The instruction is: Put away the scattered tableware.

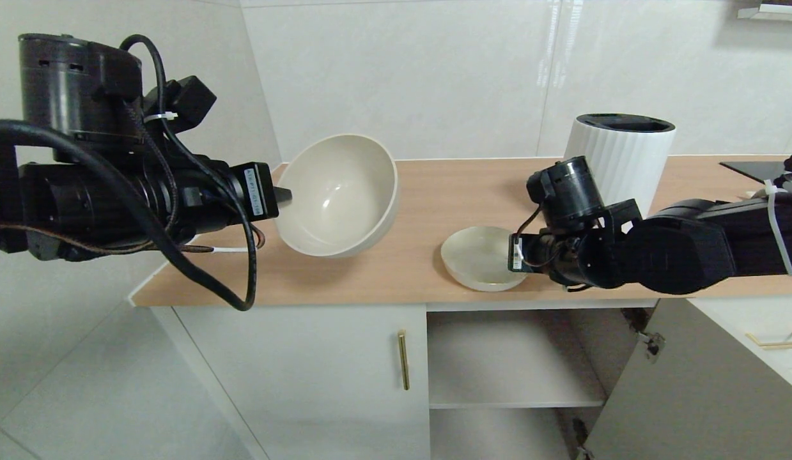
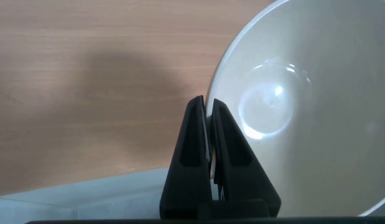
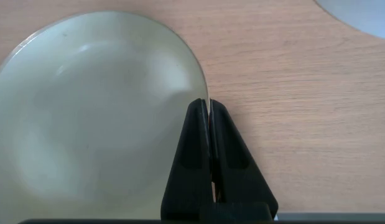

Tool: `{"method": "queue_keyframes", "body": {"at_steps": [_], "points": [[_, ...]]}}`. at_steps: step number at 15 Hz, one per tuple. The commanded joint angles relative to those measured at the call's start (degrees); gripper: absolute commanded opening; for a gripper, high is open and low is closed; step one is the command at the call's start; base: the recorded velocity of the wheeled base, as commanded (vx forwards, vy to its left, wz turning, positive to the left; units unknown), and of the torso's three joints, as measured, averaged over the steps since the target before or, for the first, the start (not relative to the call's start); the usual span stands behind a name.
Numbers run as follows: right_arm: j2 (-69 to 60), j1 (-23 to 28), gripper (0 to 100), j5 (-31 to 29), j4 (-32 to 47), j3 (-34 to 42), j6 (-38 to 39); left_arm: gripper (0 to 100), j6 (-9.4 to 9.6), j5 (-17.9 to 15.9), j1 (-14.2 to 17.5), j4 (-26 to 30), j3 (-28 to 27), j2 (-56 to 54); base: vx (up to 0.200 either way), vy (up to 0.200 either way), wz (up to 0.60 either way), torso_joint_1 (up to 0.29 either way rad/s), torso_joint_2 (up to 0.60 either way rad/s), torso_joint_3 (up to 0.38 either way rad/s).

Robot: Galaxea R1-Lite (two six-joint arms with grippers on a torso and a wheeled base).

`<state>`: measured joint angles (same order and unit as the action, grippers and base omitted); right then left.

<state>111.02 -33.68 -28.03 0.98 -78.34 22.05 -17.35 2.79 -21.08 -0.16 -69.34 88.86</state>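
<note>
Head view, nothing stowed yet: left gripper clamped on the rim of the big bowl, held tilted above the counter, right gripper clamped on the rim of the small dish near the front edge, open cupboard below.

You're in a home kitchen: a wooden countertop runs along glossy white tiles, with white cabinets beneath, one bearing a brass handle. Another stands open, showing a shelf. A bowl, a dish and a ribbed canister are there too.
</note>
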Motion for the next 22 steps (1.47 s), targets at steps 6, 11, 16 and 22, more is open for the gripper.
{"method": "queue_keyframes", "body": {"at_steps": [6, 11, 16, 22], "points": [[-13.1, -4.0, 0, -3.4, 0.0, 4.4, 2.7, 0, -0.06, 0.0, -1.0, 0.0, 0.8, -0.9, 0.0, 0.0, 0.0, 0.0, 0.0, 0.0], [-29.2, -7.8, 0, 11.1, -0.1, 20.6, 2.7, 0, 0.03, 0.5, -5.0, -0.1, 4.3, -4.5, 0.0, 0.0, 0.0, 0.0, 0.0, 0.0], [-36.7, -8.9, 0, 12.6, -2.5, 38.6, -0.8, 0, -0.06, 2.7, -7.0, -0.1, 6.6, -5.8, 0.0, 0.0, 0.0, 0.0, 0.0, 0.0], [-35.0, -9.3, 0, 14.1, -11.7, 41.5, -0.7, 0, -0.06, 2.7, -8.1, -0.2, 6.6, -5.4, 0.0, 0.0, 0.0, 0.0, 0.0, 0.0]]}}
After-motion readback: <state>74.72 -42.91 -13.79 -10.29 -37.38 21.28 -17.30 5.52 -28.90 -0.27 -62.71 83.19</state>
